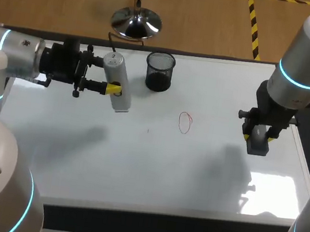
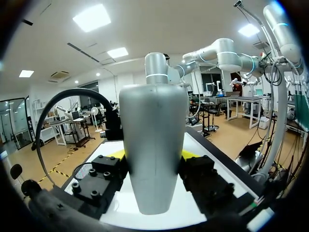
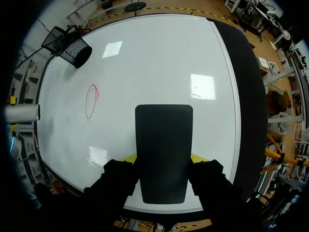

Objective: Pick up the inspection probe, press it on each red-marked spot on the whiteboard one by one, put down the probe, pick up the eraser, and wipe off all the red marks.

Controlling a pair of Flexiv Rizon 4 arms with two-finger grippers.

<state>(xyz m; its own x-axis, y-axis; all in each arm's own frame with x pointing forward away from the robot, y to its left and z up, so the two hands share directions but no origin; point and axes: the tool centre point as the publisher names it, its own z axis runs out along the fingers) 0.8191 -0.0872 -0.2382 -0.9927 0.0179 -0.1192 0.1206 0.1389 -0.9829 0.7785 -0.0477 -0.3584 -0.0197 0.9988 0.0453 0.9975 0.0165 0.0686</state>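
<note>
Holds the grey inspection probe (image 1: 117, 81) in the left gripper (image 1: 114, 91), both yellow tips pressed against its sides, over the far left part of the whiteboard (image 1: 153, 168) and just beside a black mesh cup (image 1: 160, 72). Carries small dark print on the probe's round cap, too small to read. Clamps the black eraser (image 1: 258, 144) in the right gripper (image 1: 259, 134), fingers tight on both flanks, near the whiteboard's right edge. Shows one red oval mark (image 1: 185, 122) on the board between the two, well apart from each.
</note>
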